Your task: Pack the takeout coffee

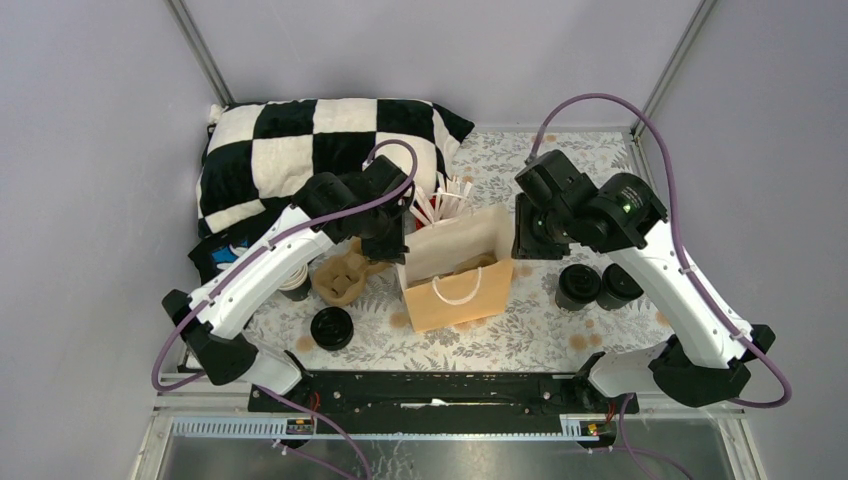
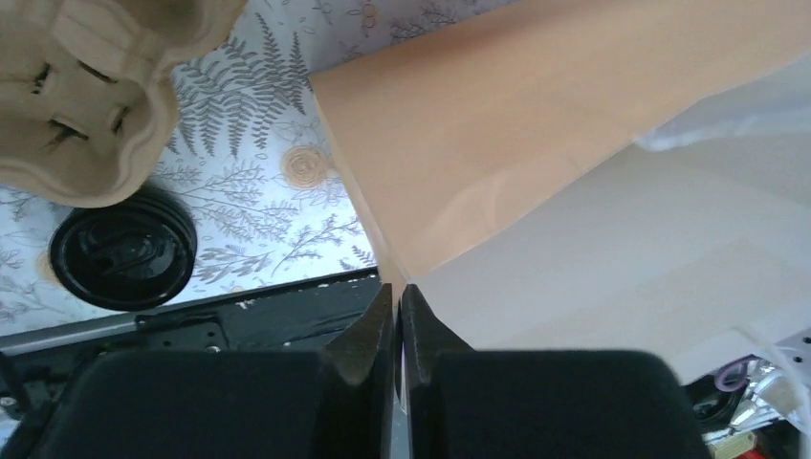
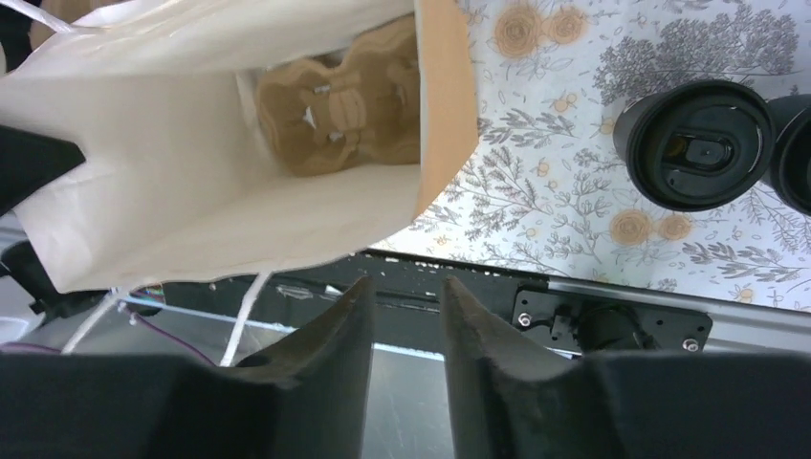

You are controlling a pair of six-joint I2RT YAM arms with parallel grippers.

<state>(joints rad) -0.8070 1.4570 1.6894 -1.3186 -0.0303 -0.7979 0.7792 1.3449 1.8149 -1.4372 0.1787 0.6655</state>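
At about eight o'clock from the paper bag (image 1: 455, 290) we saw a loose black lid (image 1: 332, 328), and at nine o'clock a spare pulp tray (image 1: 340, 278) lying on the table (image 1: 540, 340). The left claw (image 2: 396, 292) was at the bag's ten o'clock corner. Its jaws were almost together with the bag's wall running into the slit, so we judged it was pinching that side to steady the mouth. Inside the bag a second tray (image 3: 339, 105) sat on the bottom, with no cups in it that we could see. The right claw (image 3: 406, 287) hovered at the bag's two o'clock corner, jaws a little apart and holding nothing. The two coffee cups (image 1: 578, 285), lids on, stood upright side by side on the table at three o'clock from the bag, near that claw and apart from it. We took the step in hand to be readying the bag. Next, we judged, the right claw would need to open wider, drop over the nearer cup, grip it below the lid and carry it level into a pocket of the second tray.
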